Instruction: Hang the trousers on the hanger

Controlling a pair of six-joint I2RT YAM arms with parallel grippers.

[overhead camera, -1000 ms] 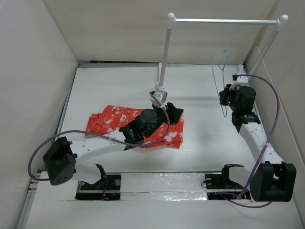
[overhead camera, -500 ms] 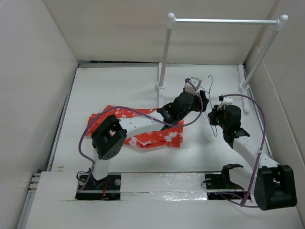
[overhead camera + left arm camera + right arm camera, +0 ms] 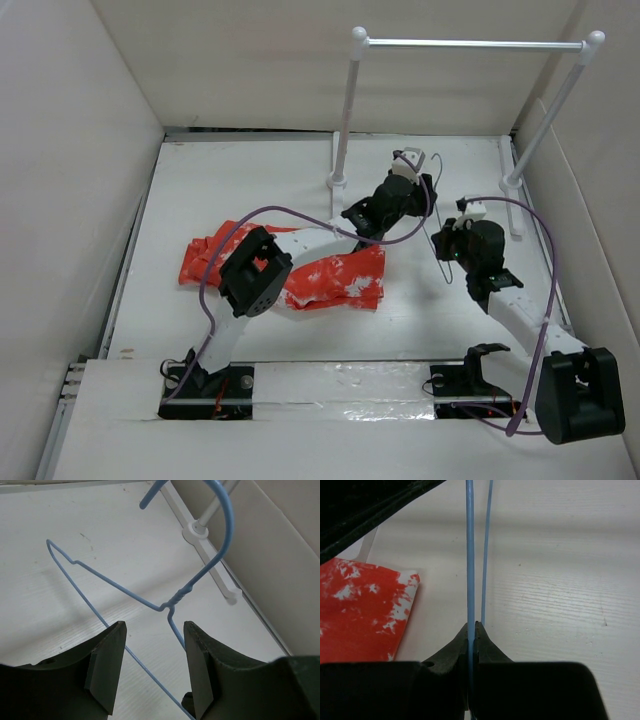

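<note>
Hanger (image 3: 177, 598) pinched in right claw (image 3: 471, 628), left claw (image 3: 153, 630) open, rack (image 3: 346, 110) nearby

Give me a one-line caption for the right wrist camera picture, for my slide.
Right tool shut on the blue wire hanger, red flowered trousers lying on the white table nearby.

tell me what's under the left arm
The trousers lie on the table under the left arm. Both ends of them show. The arm covers the middle stretch, so how the fabric lies there can't be seen.
</note>
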